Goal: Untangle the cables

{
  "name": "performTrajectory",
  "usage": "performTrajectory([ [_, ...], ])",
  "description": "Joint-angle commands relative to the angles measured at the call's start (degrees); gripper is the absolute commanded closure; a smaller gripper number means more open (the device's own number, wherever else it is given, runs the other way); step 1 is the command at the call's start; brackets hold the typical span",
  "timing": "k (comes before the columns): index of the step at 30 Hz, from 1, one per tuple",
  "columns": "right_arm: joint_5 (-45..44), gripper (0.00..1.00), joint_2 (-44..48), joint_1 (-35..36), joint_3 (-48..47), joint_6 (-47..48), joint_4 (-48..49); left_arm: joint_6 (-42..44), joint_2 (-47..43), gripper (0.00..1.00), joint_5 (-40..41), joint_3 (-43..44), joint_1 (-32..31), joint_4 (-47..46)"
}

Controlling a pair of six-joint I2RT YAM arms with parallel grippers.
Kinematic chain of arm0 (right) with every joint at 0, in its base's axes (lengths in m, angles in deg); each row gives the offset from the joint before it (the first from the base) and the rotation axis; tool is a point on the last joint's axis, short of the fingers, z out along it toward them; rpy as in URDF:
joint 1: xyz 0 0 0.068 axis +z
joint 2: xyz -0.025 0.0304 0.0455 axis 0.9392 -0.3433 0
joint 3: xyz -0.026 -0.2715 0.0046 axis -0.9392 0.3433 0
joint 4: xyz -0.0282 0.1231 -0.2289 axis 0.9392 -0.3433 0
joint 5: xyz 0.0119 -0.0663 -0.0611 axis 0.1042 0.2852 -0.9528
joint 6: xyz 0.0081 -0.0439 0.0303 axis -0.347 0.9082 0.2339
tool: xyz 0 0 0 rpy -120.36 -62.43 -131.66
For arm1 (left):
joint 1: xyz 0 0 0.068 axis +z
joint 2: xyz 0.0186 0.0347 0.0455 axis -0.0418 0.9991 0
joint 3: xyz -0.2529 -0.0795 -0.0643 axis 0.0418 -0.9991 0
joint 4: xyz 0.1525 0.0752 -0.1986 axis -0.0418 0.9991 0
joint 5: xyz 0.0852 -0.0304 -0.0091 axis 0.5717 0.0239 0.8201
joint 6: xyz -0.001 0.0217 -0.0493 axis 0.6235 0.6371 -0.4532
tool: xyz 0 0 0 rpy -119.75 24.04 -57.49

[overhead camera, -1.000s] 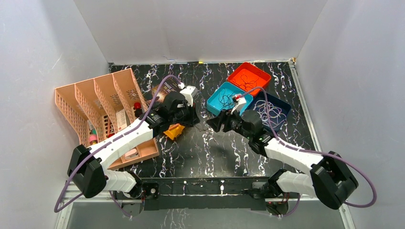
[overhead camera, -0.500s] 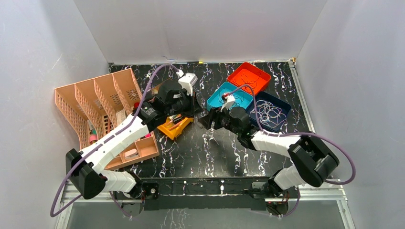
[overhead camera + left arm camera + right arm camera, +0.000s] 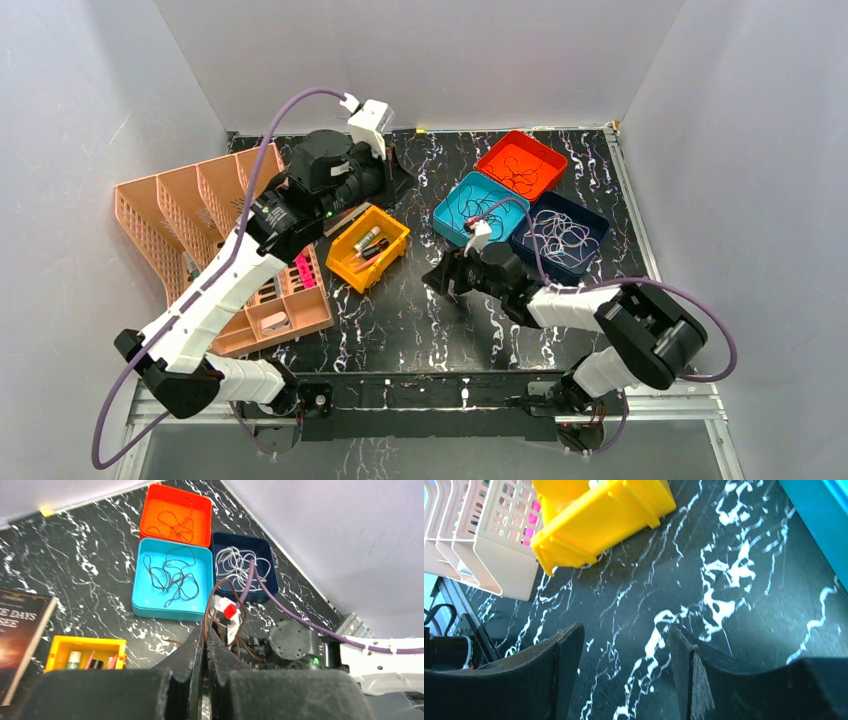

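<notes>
The left gripper (image 3: 206, 632) is above the counter (image 3: 420, 310) near its far edge, left of centre. Its fingers are pressed together on a thin brown cable (image 3: 216, 586). From the fingertips the cable rises in an open loop and drops toward the right arm (image 3: 390, 652); the frames do not show where its other end lies. The right gripper (image 3: 624, 635) is low over bare counter near the middle, with its fingers spread and nothing between them. The fingers do not touch the surface. Three trays are grouped toward the far right corner, their sides touching or nearly so. The teal tray (image 3: 165, 611) lies nearest the counter's centre and holds loose black cables (image 3: 182, 582) in overlapping loops. The orange tray (image 3: 155, 505) lies beyond it, closest to the far edge, and holds dark cables (image 3: 175, 522) in a small tangle. The navy tray (image 3: 219, 542) lies closest to the right edge and holds curled white cables (image 3: 237, 562). A yellow bin (image 3: 352, 268) containing small items stands left of centre. A pink rack (image 3: 160, 215) lies along the left edge. A book (image 3: 20, 625) lies flat near the far edge, partly hidden by the left arm in the top view.
</notes>
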Motion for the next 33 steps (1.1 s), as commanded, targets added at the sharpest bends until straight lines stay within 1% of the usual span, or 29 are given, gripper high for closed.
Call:
performTrajectory([
  [1, -0.9, 0.29, 6.8, 0.2, 3.0, 1.1, 0.2, 3.6, -1.1, 1.00, 3.3, 4.7, 0.4, 2.5],
  [6, -3.9, 0.28, 17.8, 0.2, 5.8, 4.2, -7.5, 4.4, -1.1, 1.00, 3.6, 5.1, 0.4, 2.4],
  [9, -6.1, 0.28, 26.7, 0.2, 6.5, 5.2, -13.1, 4.4, -1.2, 1.00, 3.2, 3.9, 0.4, 1.8],
  [10, -8.2, 0.28, 31.2, 0.3, 6.1, 5.8, -16.9, 4.5, -1.0, 1.00, 3.3, 3.5, 0.4, 1.5],
  [11, -14.4, 0.28, 36.6, 0.3, 3.9, 5.5, -26.9, 4.5, -0.4, 1.00, 3.2, 3.0, 0.4, 0.9],
  [12, -24.3, 0.27, 42.8, 0.2, 0.1, 4.3, -39.4, 4.6, 1.0, 1.00, 3.5, 2.3, 0.4, -0.1],
  [13, -29.5, 0.27, 46.4, 0.3, -2.4, 3.5, -46.2, 4.7, 2.2, 1.00, 4.0, 2.1, 0.4, -0.7],
  [14, -32.7, 0.27, 48.6, 0.2, -4.7, 3.4, -50.6, 5.0, 3.6, 1.00, 4.0, 2.0, 0.4, -1.5],
  [15, -34.4, 0.27, 50.4, 0.3, -6.3, 3.4, -53.1, 5.2, 4.2, 1.00, 3.6, 2.0, 0.5, -2.4],
  [17, -38.6, 0.27, 53.0, 0.3, -10.7, 4.3, -57.2, 5.9, 9.6, 1.00, 2.8, 2.9, 0.5, -4.3],
  [19, -41.1, 0.27, 54.2, 0.2, -15.8, 7.5, -59.4, 6.4, 15.7, 1.00, 0.8, 5.4, 0.6, -7.4],
  [21, -41.6, 0.27, 54.0, 0.2, -17.3, 8.7, -60.0, 7.8, 22.1, 1.00, -0.4, 8.9, 0.7, -8.7],
  [27, -40.5, 0.27, 54.5, 0.3, -16.0, 7.0, -60.8, 9.4, 31.5, 1.00, -2.2, 15.1, 1.6, -11.2],
  [29, -40.1, 0.27, 54.8, 0.3, -15.4, 6.3, -61.0, 9.7, 35.9, 1.00, -3.4, 17.9, 2.0, -12.4],
  [33, -40.1, 0.27, 54.9, 0.3, -15.0, 6.0, -61.6, 10.4, 41.1, 1.00, -4.1, 21.7, 2.2, -13.9],
])
